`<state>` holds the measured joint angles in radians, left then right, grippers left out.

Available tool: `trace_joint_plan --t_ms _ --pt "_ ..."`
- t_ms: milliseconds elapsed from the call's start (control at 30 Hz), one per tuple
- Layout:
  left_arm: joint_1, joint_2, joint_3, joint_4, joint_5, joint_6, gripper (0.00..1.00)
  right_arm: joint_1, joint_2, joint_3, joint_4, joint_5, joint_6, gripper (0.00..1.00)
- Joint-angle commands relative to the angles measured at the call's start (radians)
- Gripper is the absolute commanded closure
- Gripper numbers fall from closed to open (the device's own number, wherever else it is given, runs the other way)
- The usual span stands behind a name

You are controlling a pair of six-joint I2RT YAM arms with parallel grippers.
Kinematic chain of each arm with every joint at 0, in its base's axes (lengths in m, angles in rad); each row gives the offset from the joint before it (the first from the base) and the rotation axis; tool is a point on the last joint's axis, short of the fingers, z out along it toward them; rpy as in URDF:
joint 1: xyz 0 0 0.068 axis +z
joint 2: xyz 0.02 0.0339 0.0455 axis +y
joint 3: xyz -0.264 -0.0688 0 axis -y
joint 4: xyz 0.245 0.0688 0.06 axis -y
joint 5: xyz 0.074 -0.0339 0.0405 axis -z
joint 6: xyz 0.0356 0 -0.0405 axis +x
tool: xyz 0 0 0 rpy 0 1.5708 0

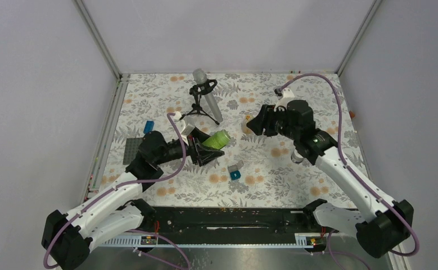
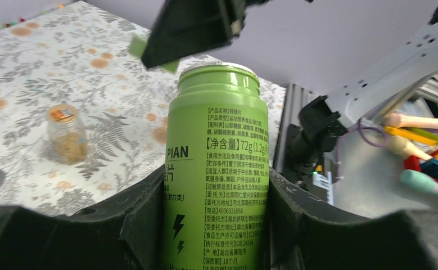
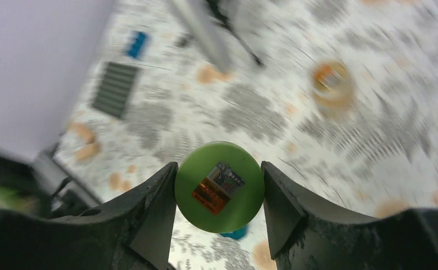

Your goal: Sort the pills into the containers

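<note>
**Finding.** The green bottle (image 2: 219, 112) is held clear of the desk (image 1: 295, 185). The left tool (image 2: 213, 191) is clamped round its body, jaws spread to the bottle's width. The mouth is uncapped. The bottle's long axis runs out from the left tool toward the middle of the desk and the right arm.

**Cap.** The green cap (image 3: 219, 188) is pinched in the right tool (image 3: 217, 169). It is aloft near the mouth and apart from it.

**Receivers.** A small orange-topped jar (image 2: 66, 135) stands upright beyond the mouth. A teal container (image 1: 235, 172) lies nearer the bases.

**Judgement.** Pouring depends on bringing the mouth over a receiver, and the left arm carries it.

**Clearance.** The tripod stand (image 1: 202, 95) crowds the far side. There is open room toward the near edge.
</note>
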<state>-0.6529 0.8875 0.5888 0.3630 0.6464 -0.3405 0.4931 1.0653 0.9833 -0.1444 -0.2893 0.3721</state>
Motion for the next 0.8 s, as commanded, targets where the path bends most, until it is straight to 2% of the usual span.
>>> trace_joint_plan --t_ms 0,233,367,467,567,700,767 --pt "0.002 -0.031 -0.031 0.068 -0.089 0.130 1.00 -0.014 0.080 -0.100 -0.165 0.360 0.127 0.84" --pt "-0.035 -0.030 -0.134 0.153 -0.055 0.270 1.00 -0.013 0.237 -0.207 -0.143 0.453 0.185 0.77" --pt "-0.064 0.007 -0.139 0.102 -0.106 0.322 1.00 -0.013 0.331 -0.200 -0.145 0.497 0.182 0.72" --pt "-0.093 0.033 -0.154 0.094 -0.157 0.362 1.00 -0.013 0.401 -0.196 -0.139 0.509 0.185 0.58" --pt "-0.099 0.063 -0.176 0.127 -0.173 0.372 1.00 -0.013 0.439 -0.204 -0.124 0.509 0.194 0.49" --pt "-0.102 0.105 -0.192 0.161 -0.176 0.376 1.00 -0.013 0.449 -0.198 -0.132 0.507 0.194 0.36" --pt "-0.104 0.128 -0.195 0.168 -0.178 0.376 1.00 -0.013 0.434 -0.199 -0.134 0.496 0.188 0.26"
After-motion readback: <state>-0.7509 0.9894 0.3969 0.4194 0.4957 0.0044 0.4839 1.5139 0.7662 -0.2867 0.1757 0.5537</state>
